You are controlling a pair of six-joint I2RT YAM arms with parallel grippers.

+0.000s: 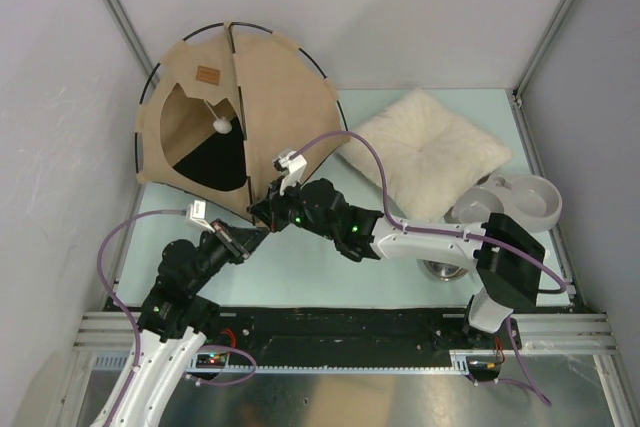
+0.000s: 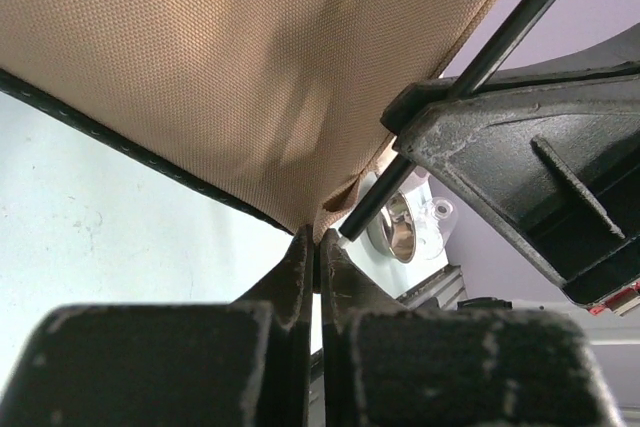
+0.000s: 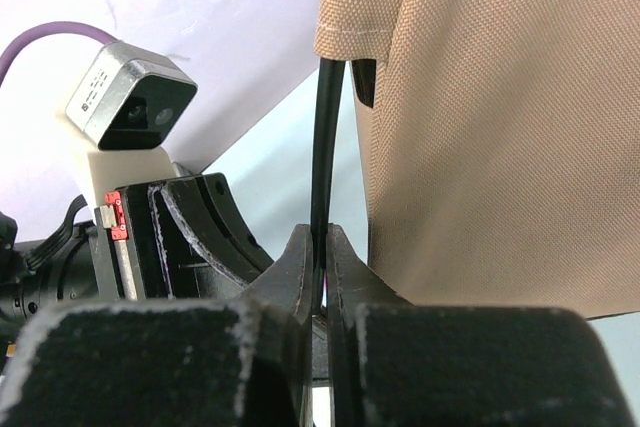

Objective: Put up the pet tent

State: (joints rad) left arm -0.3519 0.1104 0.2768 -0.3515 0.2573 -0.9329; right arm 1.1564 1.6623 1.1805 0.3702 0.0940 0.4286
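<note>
1. And there is the pet tent [image 1: 270,97], up at the far left of the table [image 1: 320,282] and close to the corner of the walls. Its tan panels are raised into a dome and its black rods arc over the top.
2. The doorway [image 1: 205,147] faces the near left, with the white pom-pom [image 1: 222,126] dangling in it. The bulk of the shape looks to be standing.
3. All the action is at the near bottom corner, where both arms meet.
4. The left gripper [image 2: 316,242] has its fingers pressed together, pinching the very tip of the canvas corner.
5. The right gripper [image 3: 320,247] is clamped tight on a thin black pole [image 3: 322,147], which runs up into a fabric sleeve at the tent's edge.
6. From the left wrist, the pole's lower end shows just beside the pinched corner and seems not yet seated in it.
7. Judgement: most of the job is done. What remains is tucking that pole end into the corner, releasing and checking that the tent stands.
8. The fluffy pillow [image 1: 425,152] lies flat to the tent's right, outside it, and the bowls [image 1: 520,202] sit further right.
</note>
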